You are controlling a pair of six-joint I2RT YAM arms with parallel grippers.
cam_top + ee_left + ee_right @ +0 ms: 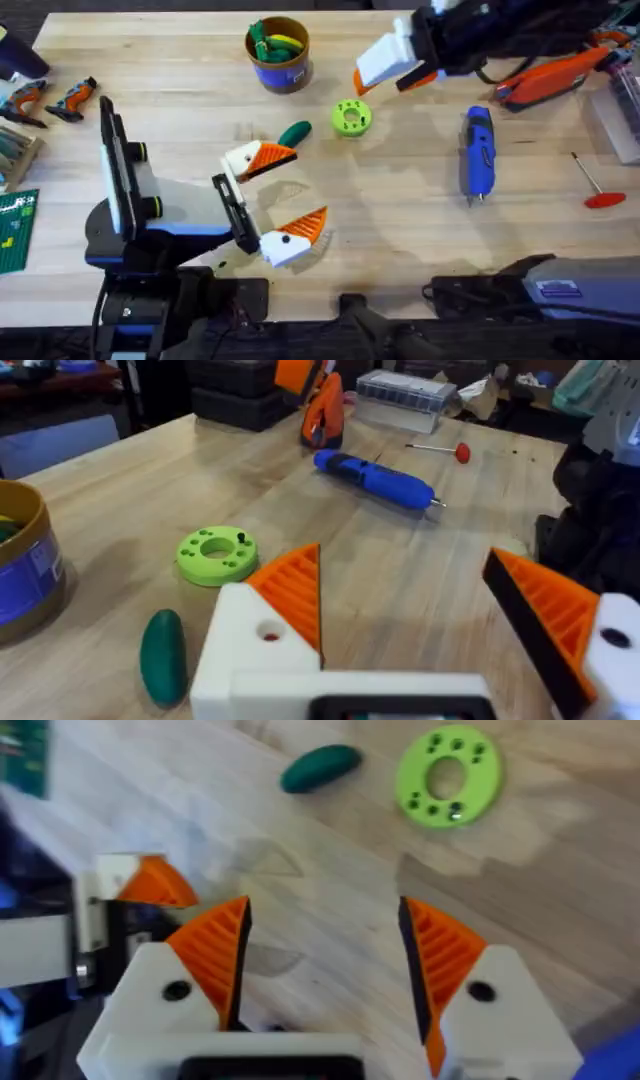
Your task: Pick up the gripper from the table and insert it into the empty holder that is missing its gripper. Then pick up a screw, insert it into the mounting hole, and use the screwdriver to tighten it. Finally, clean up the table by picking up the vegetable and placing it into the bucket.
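- Left pincer (278,196): white angular finger mounts tipped with orange ribbed wedge pads, one dark screw hole per mount.
- Right pincer (325,970): matching white-and-orange build.
- Behind each pincer: black arm links with blue trim.

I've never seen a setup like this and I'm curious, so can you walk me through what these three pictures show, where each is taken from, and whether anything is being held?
These show two robot arms working at a wooden table. One picture looks down from above; the other two come from small cameras on each arm's wrist.

Each arm ends in a two-finger claw with orange pads. The left gripper and the right gripper are both open and hold nothing.

On the table lie a blue powered screwdriver, a dark green toy vegetable, a lime-green disc with holes, a thin rod with a red handle and a brown bucket with toy items inside.
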